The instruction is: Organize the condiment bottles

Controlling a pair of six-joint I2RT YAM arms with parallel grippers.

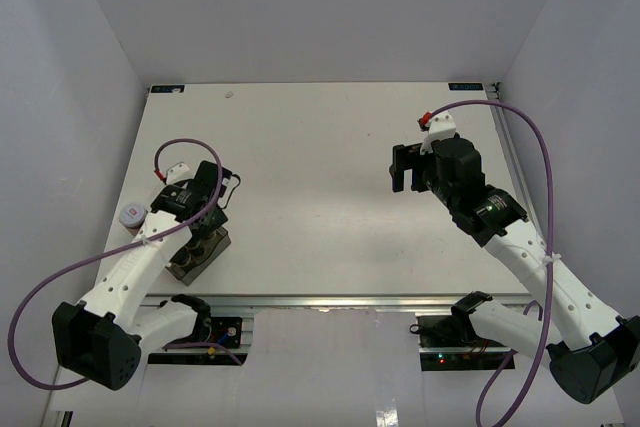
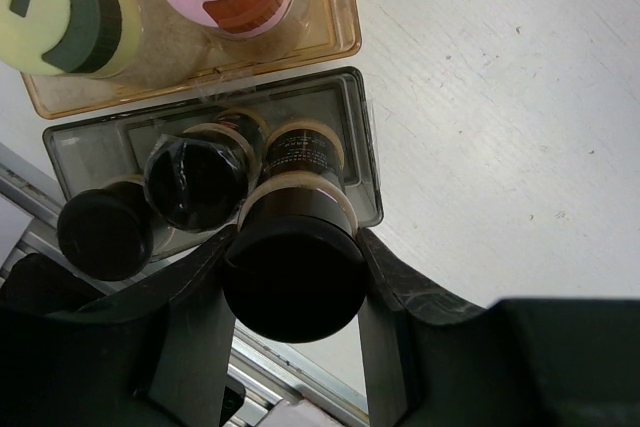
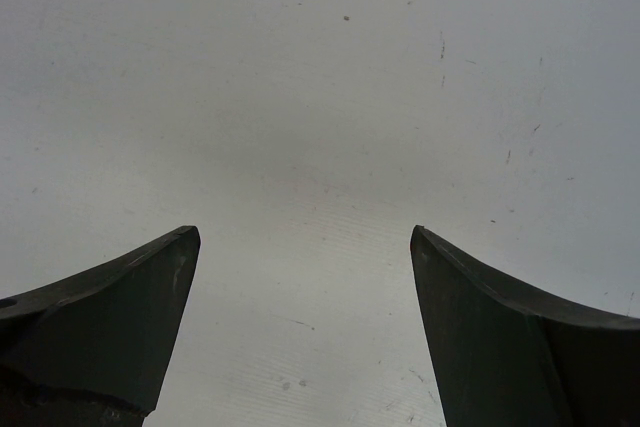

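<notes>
L claw (image 2: 295, 242) tight round black-cap jar (image 2: 290, 292) at grey tray (image 2: 366, 147) edge; R claw (image 3: 305, 237) agape above table (image 3: 300, 87), well apart.

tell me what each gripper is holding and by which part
The left gripper holds a black-capped jar, fingers pressed on either side of its cap. The right gripper is open and holds nothing.
</notes>
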